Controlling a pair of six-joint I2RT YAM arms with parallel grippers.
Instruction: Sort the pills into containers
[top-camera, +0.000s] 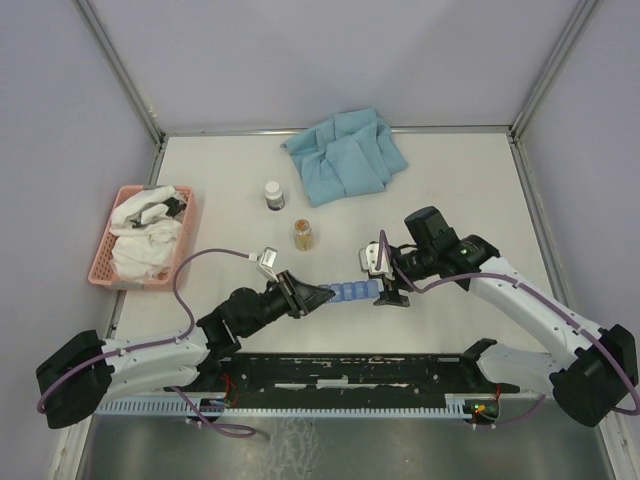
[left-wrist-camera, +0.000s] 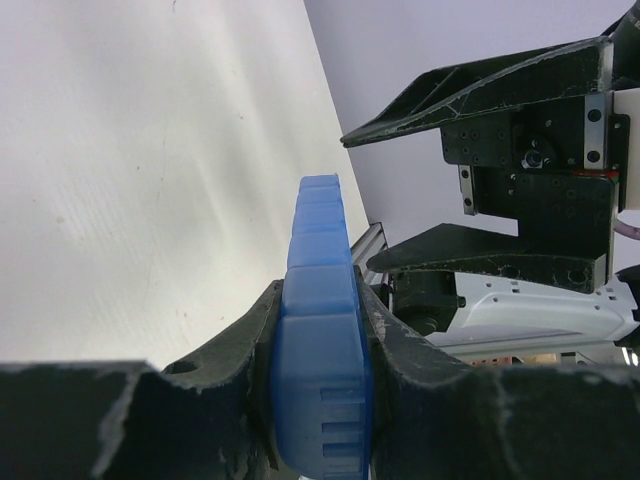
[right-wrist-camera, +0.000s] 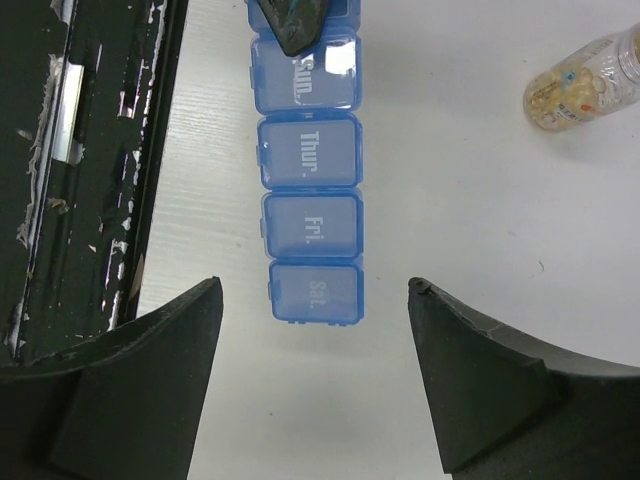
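The bright-blue pill-organiser strip (top-camera: 352, 292) is held up over the white table between my arms. Its lids are shut; the right wrist view shows those marked Thur., Fri. and Sat. (right-wrist-camera: 315, 290). My left gripper (top-camera: 308, 297) is shut on the strip's left end, and the strip runs away from between its fingers in the left wrist view (left-wrist-camera: 318, 230). My right gripper (top-camera: 386, 282) is open and empty just above the Sat. end, one finger on each side and touching nothing. A clear bottle of yellowish pills (top-camera: 304, 234) (right-wrist-camera: 583, 86) stands behind the strip.
A second small bottle with a white cap (top-camera: 274, 195) stands farther back. A crumpled blue cloth (top-camera: 345, 155) lies at the far middle. A pink slatted basket (top-camera: 110, 262) with white cloth sits at the left edge. A black rail (right-wrist-camera: 100, 150) runs along the near edge.
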